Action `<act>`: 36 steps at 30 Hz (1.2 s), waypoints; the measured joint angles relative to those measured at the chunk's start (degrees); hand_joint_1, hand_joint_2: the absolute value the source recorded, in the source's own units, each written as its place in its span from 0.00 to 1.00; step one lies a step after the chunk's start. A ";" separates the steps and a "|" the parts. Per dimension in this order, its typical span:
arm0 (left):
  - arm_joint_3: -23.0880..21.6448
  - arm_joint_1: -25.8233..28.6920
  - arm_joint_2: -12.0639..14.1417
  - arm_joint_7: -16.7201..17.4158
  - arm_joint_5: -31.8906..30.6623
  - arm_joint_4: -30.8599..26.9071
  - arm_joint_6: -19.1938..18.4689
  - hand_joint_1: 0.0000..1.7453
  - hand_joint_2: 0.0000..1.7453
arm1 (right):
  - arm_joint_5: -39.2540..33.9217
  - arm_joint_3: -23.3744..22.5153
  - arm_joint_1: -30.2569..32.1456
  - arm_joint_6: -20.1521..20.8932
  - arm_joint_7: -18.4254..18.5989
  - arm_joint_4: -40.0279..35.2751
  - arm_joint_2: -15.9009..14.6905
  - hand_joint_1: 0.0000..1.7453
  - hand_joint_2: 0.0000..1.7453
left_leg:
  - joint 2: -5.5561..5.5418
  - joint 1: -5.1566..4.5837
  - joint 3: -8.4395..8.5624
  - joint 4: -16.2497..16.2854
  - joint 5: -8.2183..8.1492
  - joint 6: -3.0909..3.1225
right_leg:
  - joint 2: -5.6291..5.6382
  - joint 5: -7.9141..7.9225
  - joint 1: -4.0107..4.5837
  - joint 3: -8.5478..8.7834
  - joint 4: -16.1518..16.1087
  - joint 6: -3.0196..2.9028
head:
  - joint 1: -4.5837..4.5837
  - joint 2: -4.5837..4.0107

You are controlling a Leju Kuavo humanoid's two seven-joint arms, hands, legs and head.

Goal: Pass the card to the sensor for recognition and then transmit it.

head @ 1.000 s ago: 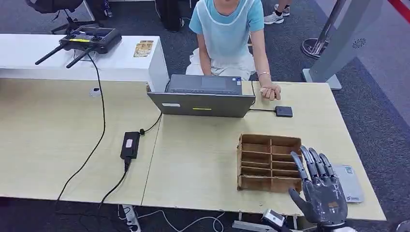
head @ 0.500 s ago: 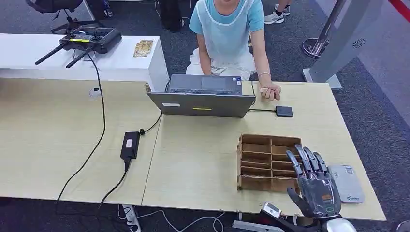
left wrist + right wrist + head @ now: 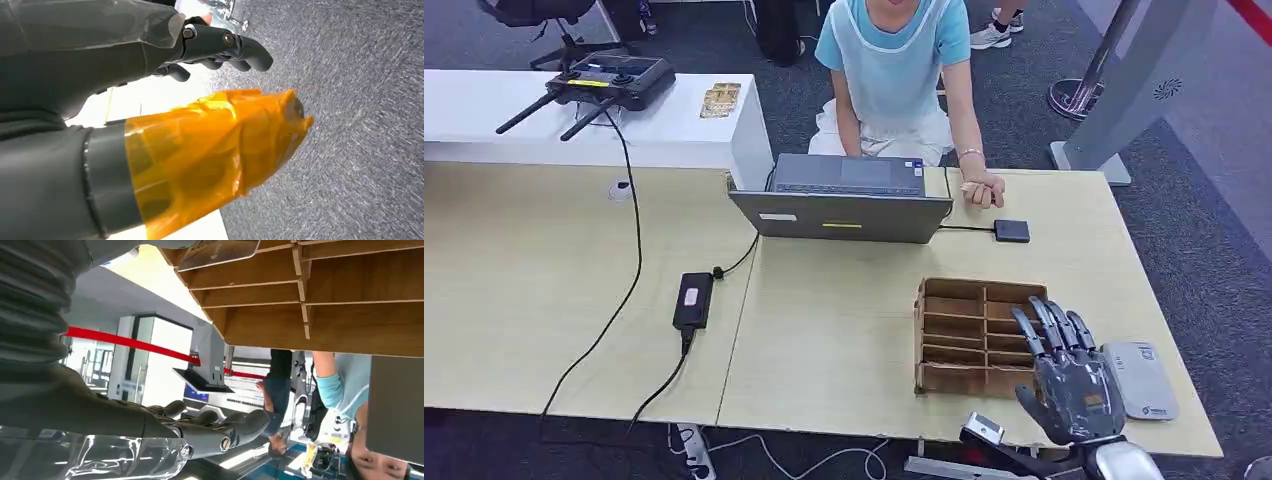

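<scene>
One hand in play: right hand (image 3: 1074, 385), fingers spread and empty, over the cardboard divider tray (image 3: 969, 335); card reader (image 3: 1142, 380) just outboard.

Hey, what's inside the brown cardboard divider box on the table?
The visible compartments of the brown cardboard divider box look empty. The right hand covers its near right corner, so those slots cannot be checked.
</scene>
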 joint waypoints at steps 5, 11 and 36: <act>0.02 0.00 0.00 0.00 -0.15 0.00 0.00 0.00 0.00 | -1.14 0.04 -0.41 0.63 -0.50 0.50 0.00 0.00 1.00 | 0.00 0.00 0.00 0.00 0.00 0.00 | 0.00 0.00 0.00 0.00 0.00 0.00 | 0.00 0.00; 0.02 0.00 0.00 0.00 -0.33 0.00 0.00 0.00 0.00 | -2.89 0.15 -0.88 1.79 -0.98 1.38 0.13 0.00 1.00 | 0.00 0.00 0.00 0.00 0.00 0.00 | 0.00 0.00 0.00 0.00 0.00 0.00 | 0.00 0.00; 0.06 0.00 0.00 0.00 -1.20 0.00 -0.02 0.00 0.00 | -4.85 1.42 -2.51 3.21 -1.60 4.52 1.11 0.11 1.00 | 0.00 0.00 0.00 0.00 0.00 0.00 | 0.00 0.00 0.00 0.00 0.00 0.00 | 0.00 0.02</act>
